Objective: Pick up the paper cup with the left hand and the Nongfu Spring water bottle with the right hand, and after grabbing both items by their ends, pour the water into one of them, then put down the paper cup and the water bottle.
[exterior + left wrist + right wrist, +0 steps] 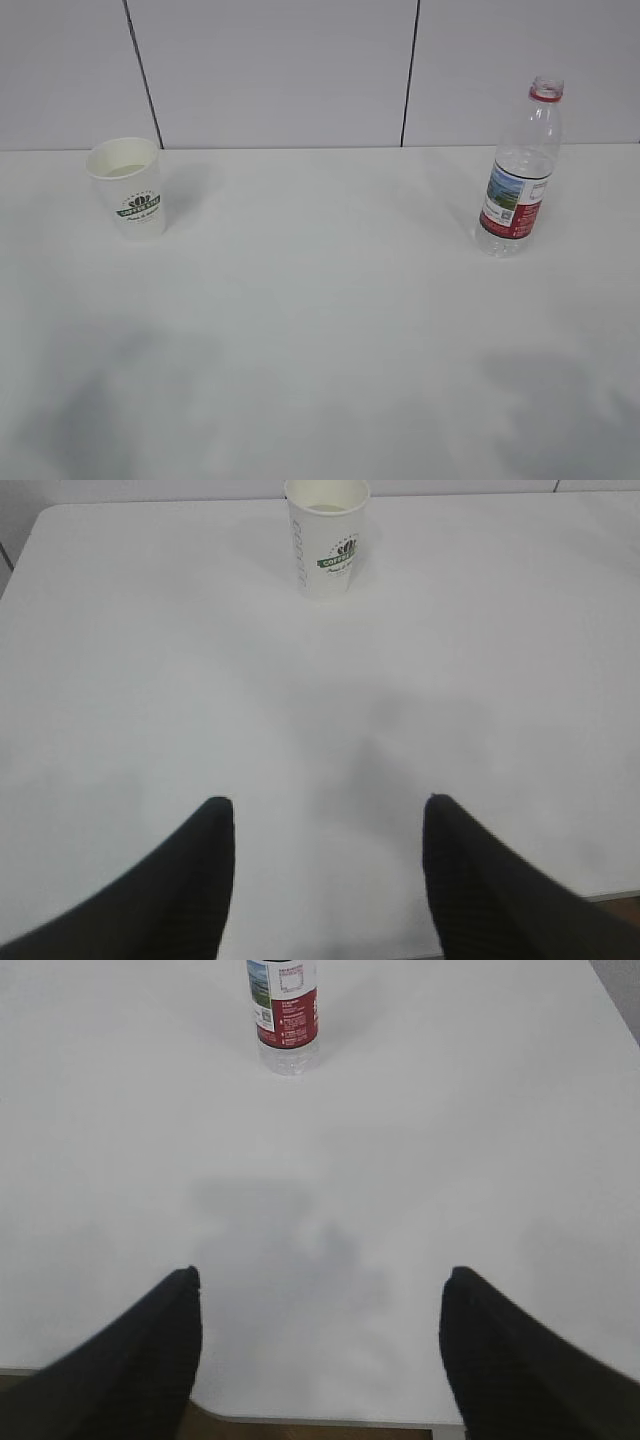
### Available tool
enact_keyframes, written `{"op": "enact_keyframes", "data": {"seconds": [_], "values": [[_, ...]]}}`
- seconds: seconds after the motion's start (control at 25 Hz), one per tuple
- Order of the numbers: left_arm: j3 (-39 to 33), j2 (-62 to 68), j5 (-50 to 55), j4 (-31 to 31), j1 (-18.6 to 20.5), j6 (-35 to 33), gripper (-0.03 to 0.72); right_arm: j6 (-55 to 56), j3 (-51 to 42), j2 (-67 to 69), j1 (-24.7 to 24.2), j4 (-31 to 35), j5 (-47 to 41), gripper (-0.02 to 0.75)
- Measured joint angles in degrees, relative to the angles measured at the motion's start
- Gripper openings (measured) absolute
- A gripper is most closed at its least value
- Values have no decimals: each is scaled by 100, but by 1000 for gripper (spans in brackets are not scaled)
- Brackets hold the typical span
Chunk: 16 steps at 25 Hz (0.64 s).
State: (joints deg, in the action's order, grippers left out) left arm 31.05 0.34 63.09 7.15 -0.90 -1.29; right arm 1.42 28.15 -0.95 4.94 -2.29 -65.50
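The paper cup (127, 186) stands upright at the back left of the white table, white with a green logo; the left wrist view shows the paper cup (327, 537) far ahead. The Nongfu Spring water bottle (521, 170) stands upright at the back right, uncapped, with a red neck ring and red label; only the lower part of the water bottle (284, 1015) shows in the right wrist view. My left gripper (328, 808) hangs open over the table's near edge, empty. My right gripper (320, 1278) is open too, empty, well short of the bottle. No pouring water shows. Neither arm appears in the exterior view.
The white table (320, 320) runs back to a white panelled wall (300, 70). Its front edge (330, 1422) lies just under the right gripper. Soft shadows of the arms fall on the near tabletop.
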Motion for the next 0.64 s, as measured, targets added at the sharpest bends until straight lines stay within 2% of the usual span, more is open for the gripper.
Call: {"op": "enact_keyframes", "data": {"seconds": [0.64], "values": [[0,0,0,0,0,0,442,0,0,0,0,0,-4,557]]}}
